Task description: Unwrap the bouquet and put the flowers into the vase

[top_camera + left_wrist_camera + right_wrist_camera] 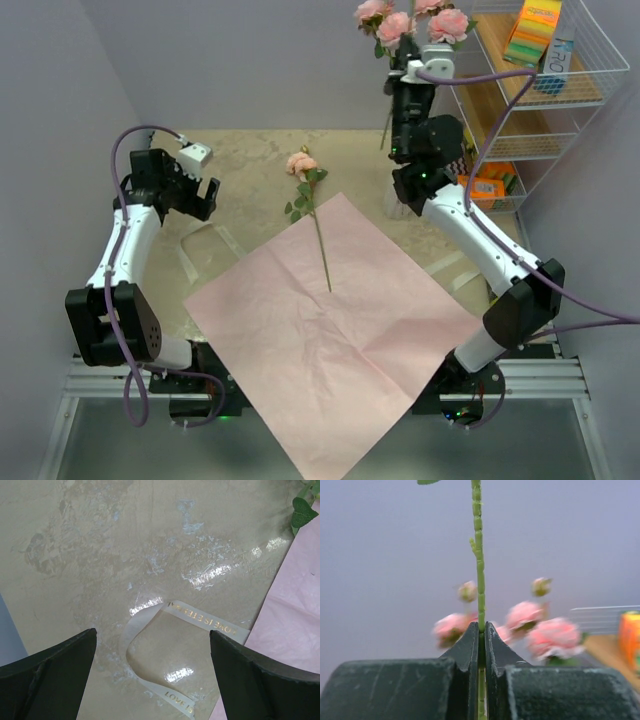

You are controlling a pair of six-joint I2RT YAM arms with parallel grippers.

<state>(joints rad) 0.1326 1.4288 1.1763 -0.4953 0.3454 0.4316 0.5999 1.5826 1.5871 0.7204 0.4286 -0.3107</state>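
top external: paper overhangs table edge (right hand pinching stem)

Paper sheet spread flat mid-table, near corner hanging past the front edge. One rose lying on it: lower end on the sheet, head off the far corner on bare table. Ribbon on table just left of the sheet, under left gripper. Right gripper raised at far right, stem upright between its fingers, more blooms behind. Wire rack right of those, boxes on its shelves.
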